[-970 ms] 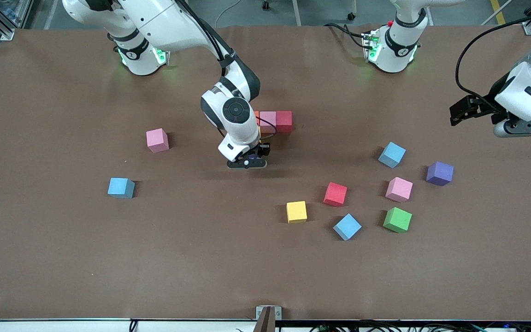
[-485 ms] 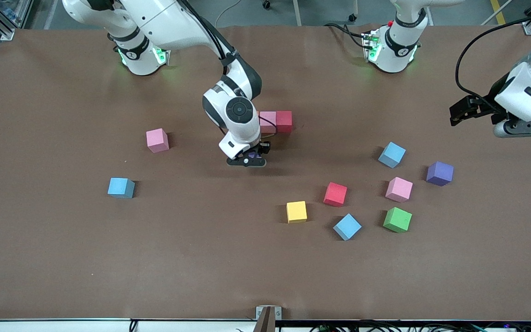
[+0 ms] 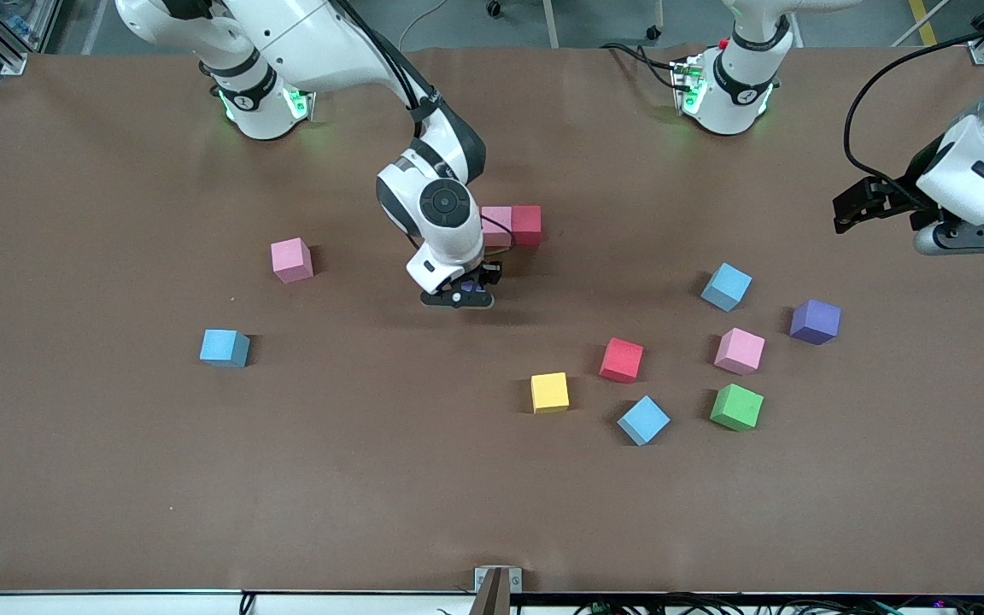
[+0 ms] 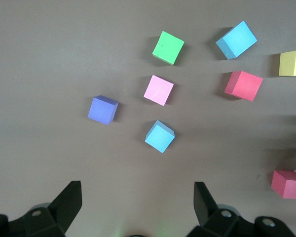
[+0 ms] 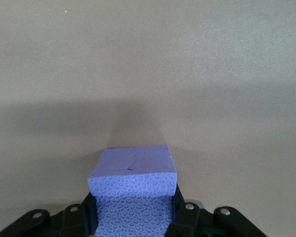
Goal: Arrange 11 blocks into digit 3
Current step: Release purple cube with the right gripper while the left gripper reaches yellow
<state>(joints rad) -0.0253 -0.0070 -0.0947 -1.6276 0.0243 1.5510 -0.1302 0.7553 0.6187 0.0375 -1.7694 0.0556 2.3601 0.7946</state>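
The right arm's wrist has shifted slightly toward the pink-and-red row since a second ago, now hiding the orange sliver that showed beside the pink cube; nothing else has moved.

The brown table (image 3: 116, 478) carries everything. The right arm reaches from its base to mid-table, its right gripper (image 3: 460, 299) low over the surface just beside that row, on the camera side. Its fingers are clamped on a purple block (image 5: 133, 190), whose textured face fills the gap between them in the right wrist view. The left arm waits raised at its own end of the table, the left gripper (image 4: 138, 207) spread wide with nothing between its fingers.

The start of the digit 3 is a pink block (image 3: 496, 224) touching a red block (image 3: 526, 224), partly hidden by the right wrist.

Loose blocks: 1 pink (image 3: 291, 260) and 1 light blue (image 3: 224, 348) toward the right arm's end. Toward the left arm's end sit 1 light blue (image 3: 726, 286), a second purple cube (image 3: 815, 321), 1 pink (image 3: 739, 351), 1 red (image 3: 621, 360), 1 yellow (image 3: 549, 392), 1 light blue (image 3: 643, 419) and a green cube (image 3: 736, 407), all apart from each other.
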